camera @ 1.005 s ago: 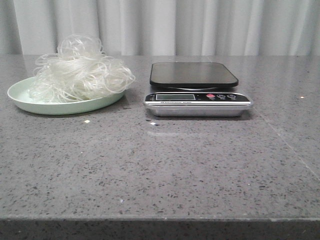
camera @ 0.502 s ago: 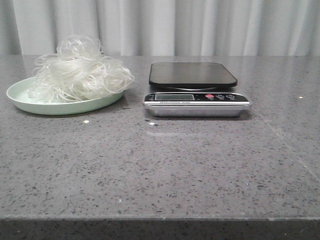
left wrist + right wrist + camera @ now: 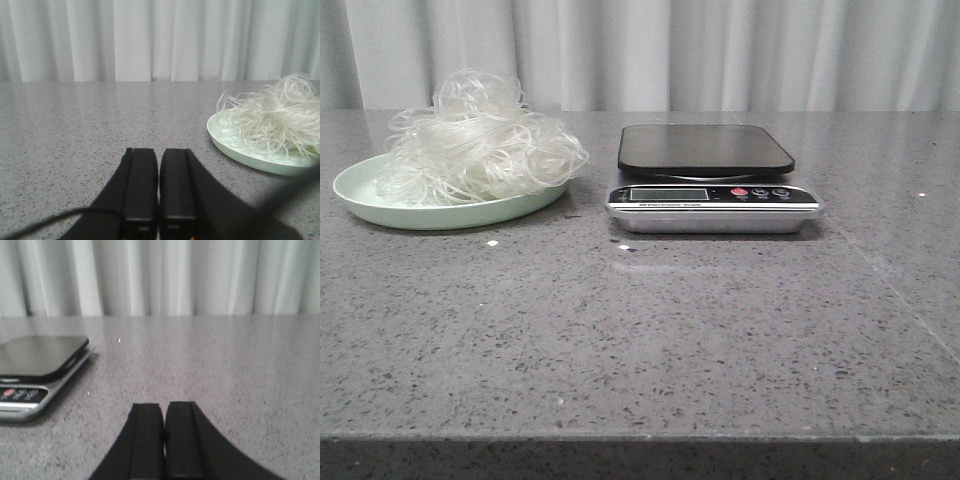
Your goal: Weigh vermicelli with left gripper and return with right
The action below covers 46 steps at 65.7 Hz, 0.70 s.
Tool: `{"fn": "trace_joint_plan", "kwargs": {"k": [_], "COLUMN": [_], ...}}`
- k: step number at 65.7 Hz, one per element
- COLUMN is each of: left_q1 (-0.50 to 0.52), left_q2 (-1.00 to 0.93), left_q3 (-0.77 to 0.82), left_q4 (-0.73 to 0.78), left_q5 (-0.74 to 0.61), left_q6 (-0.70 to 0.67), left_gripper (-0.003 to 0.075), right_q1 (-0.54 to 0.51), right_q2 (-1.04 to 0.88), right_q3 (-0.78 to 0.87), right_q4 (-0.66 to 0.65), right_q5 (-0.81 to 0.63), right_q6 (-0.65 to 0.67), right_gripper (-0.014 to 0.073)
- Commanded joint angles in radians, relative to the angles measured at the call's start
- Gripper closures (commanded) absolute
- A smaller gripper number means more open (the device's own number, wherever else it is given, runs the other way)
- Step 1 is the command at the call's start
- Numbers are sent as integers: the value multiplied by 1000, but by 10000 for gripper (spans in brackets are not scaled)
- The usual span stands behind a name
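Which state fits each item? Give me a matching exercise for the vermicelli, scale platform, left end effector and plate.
Items:
1. vermicelli
2. scale platform
3. left end effector
4. plate

States:
A. dark, nothing on it
B. pale green, on the table left of the scale
C. heaped on the plate
D. shut, holding nothing

Pairs: 1-C, 2-A, 3-D, 4-B

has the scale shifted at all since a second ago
Barely, if at all: the scale sits a hair further left in the front view than a second ago, and so does the plate, which suggests camera jitter.
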Motion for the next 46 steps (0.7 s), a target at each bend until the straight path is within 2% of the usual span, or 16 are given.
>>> {"fn": "trace_joint_plan", "kwargs": {"k": [1,46], "left_q1": [1,1], "left_q2": [-19,-19], "left_q3": [8,8], "left_q4": [0,0], "left_q5": [-80,-80], "left_q6": [-5,-5], "left_gripper": [594,594], "right_q1": [-9,-9], "right_q2": [-50,-47], "right_q3": [-8,-8], "right_q4": [-10,-10], "right_q5": [-99,-118], "right_q6": [-8,-8], "right_gripper": [426,426]}}
